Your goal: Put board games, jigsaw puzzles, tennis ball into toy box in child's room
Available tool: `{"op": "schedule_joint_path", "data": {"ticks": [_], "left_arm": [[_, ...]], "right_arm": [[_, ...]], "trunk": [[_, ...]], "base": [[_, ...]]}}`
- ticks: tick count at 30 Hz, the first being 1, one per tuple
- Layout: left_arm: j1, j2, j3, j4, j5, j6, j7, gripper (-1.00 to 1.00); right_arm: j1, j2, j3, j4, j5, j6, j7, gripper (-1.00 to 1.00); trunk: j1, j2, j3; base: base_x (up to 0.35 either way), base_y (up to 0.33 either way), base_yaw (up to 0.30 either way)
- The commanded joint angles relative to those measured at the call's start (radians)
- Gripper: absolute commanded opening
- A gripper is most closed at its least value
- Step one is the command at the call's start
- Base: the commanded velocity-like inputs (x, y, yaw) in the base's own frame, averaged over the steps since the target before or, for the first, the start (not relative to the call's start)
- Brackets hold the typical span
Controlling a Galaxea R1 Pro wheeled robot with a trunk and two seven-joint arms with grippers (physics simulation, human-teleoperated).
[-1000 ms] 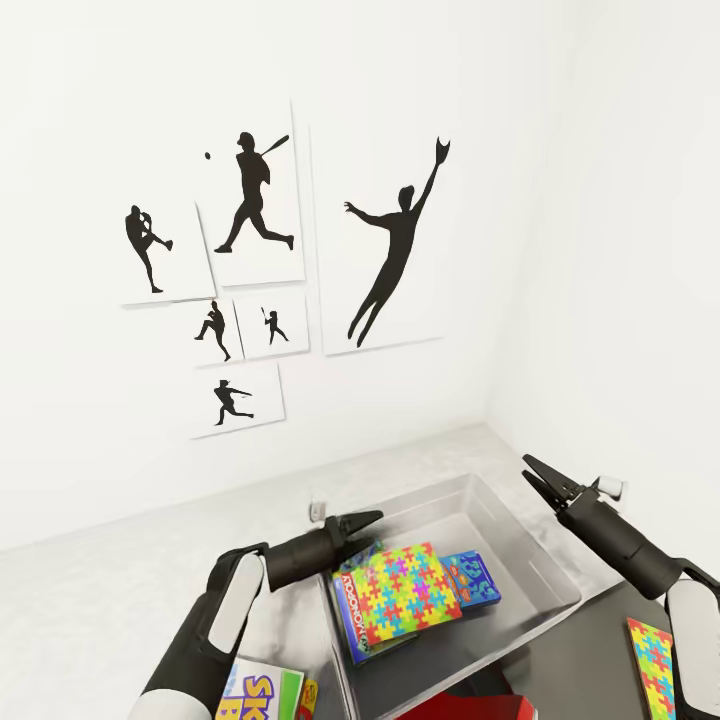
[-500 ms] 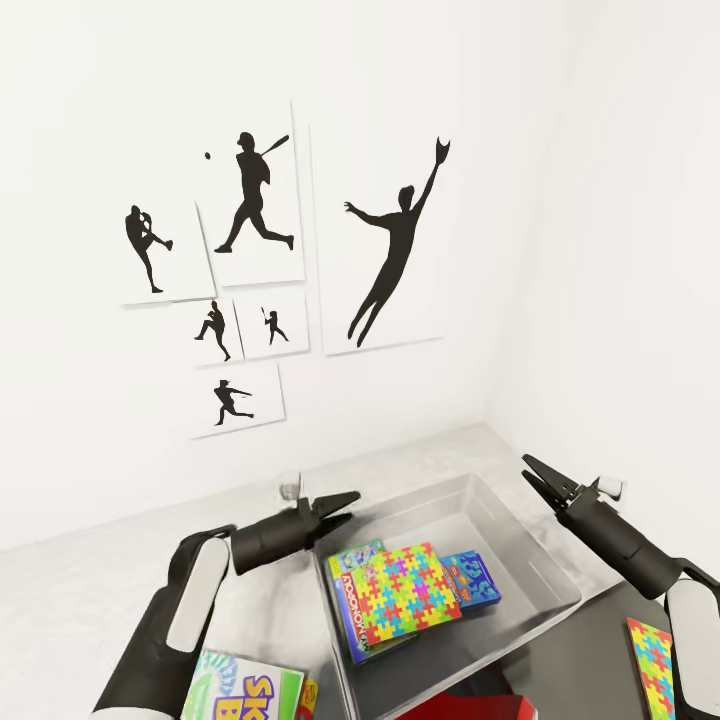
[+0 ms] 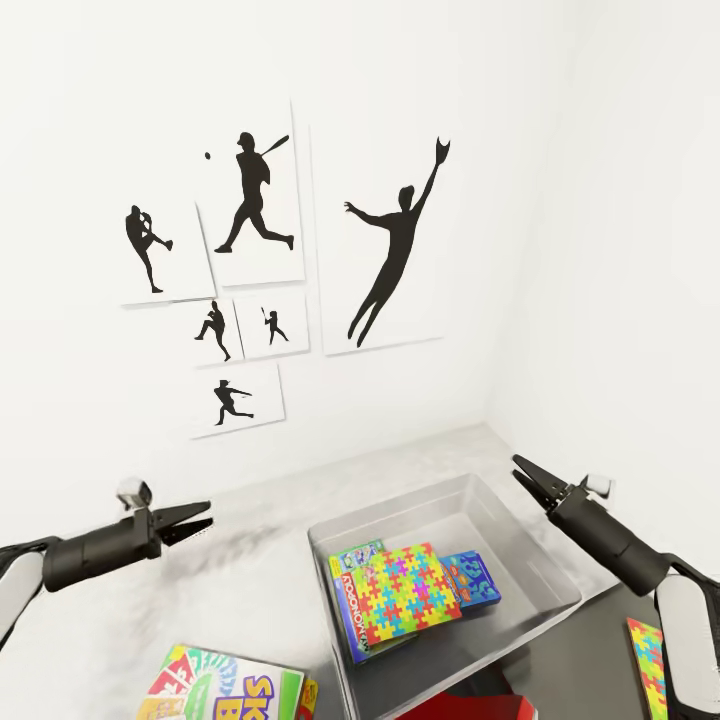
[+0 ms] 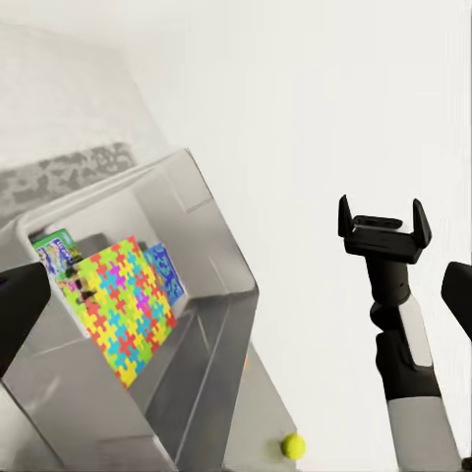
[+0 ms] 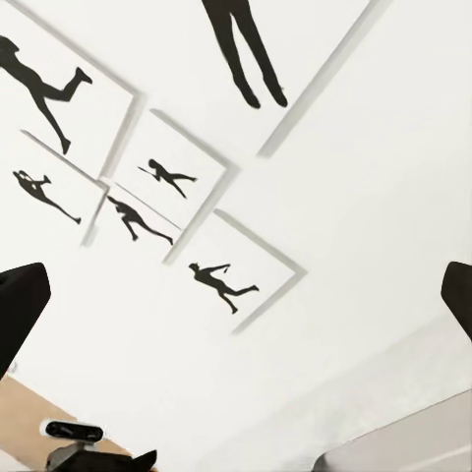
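A pale grey table [image 3: 250, 540] meets a white wall hung with baseball silhouette prints [image 3: 285, 265]. On it, the toy box [image 3: 545, 575], long axis running near-left to far-right, holds a jigsaw puzzle [image 3: 405, 592] atop the Monopoly game [image 3: 350, 605]. My left gripper [image 3: 195, 520] and right gripper [image 3: 528, 477] hover spread apart, holding nothing; the Skip-Bo box [image 3: 235, 690] lies near left.

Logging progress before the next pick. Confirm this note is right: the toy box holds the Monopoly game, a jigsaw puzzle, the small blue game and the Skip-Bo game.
Not quite. The Skip-Bo game lies on the table, outside the toy box, as the head view shows. The Monopoly game, a jigsaw puzzle and the small blue game are inside.
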Motion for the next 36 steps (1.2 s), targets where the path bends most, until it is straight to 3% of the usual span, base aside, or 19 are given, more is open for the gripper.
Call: {"op": "schedule_joint_path", "data": {"ticks": [1, 7, 18, 36], "left_arm": [[0.002, 0.007, 0.007, 0.005, 0.0, 0.003, -0.016, 1.0], [0.011, 0.03, 0.04, 0.028, 0.006, 0.0, -0.058, 1.0], [0.012, 0.035, 0.06, 0.03, 0.008, -0.001, -0.062, 1.0], [0.012, 0.036, 0.071, 0.029, 0.008, -0.002, -0.064, 1.0]], "right_arm": [[-0.001, 0.0, 0.002, 0.0, 0.001, 0.004, 0.003, 1.0], [-0.001, 0.0, 0.013, 0.0, 0.002, -0.029, 0.003, 1.0], [-0.001, 0.001, 0.016, 0.0, 0.002, -0.045, 0.003, 1.0], [-0.001, 0.0, 0.017, 0.0, 0.002, -0.046, 0.003, 1.0]], "trunk": [[0.001, -0.002, -0.002], [0.001, -0.002, -0.002], [0.001, -0.002, 0.01], [0.001, -0.002, 0.021]], "base": [[0.0, 0.0, 0.0], [-0.13, 0.064, 0.0], [-0.154, 0.046, 0.0], [-0.314, 0.003, 0.0]]}}
